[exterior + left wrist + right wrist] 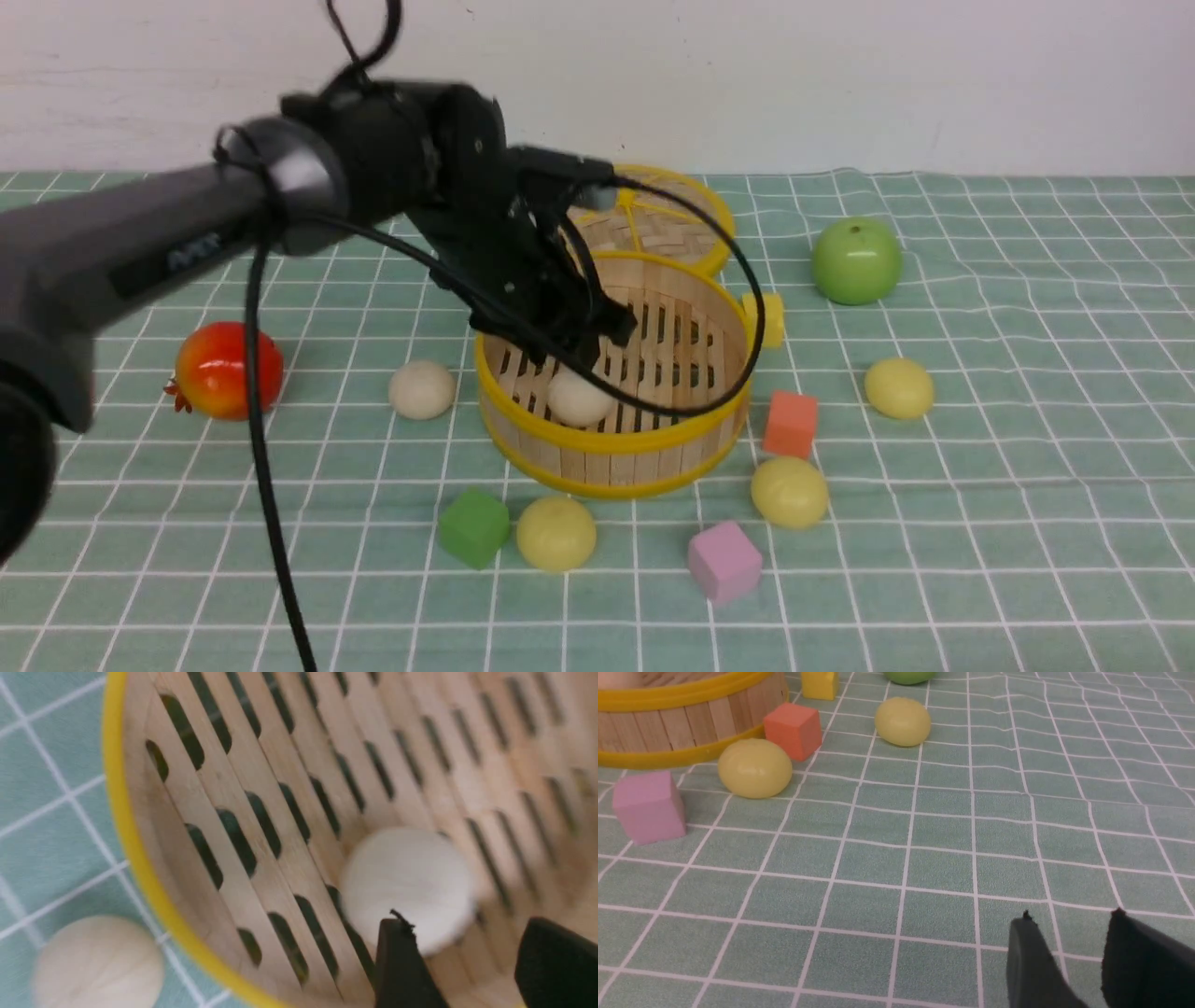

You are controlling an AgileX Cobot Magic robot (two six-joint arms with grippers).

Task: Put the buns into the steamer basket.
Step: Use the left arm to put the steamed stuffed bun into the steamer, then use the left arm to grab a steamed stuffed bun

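The left end effector (602, 338) is hanging released over a white bun (579, 398) lying in the basket (616, 442); the right end effector (1071, 926) is gaping empty.

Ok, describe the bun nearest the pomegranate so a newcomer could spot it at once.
Find the round bamboo basket in the middle of the table. Just left of it, between it and the red pomegranate, sits a small domed bun. It is the only off-white bun outside the basket; its twin lies inside.
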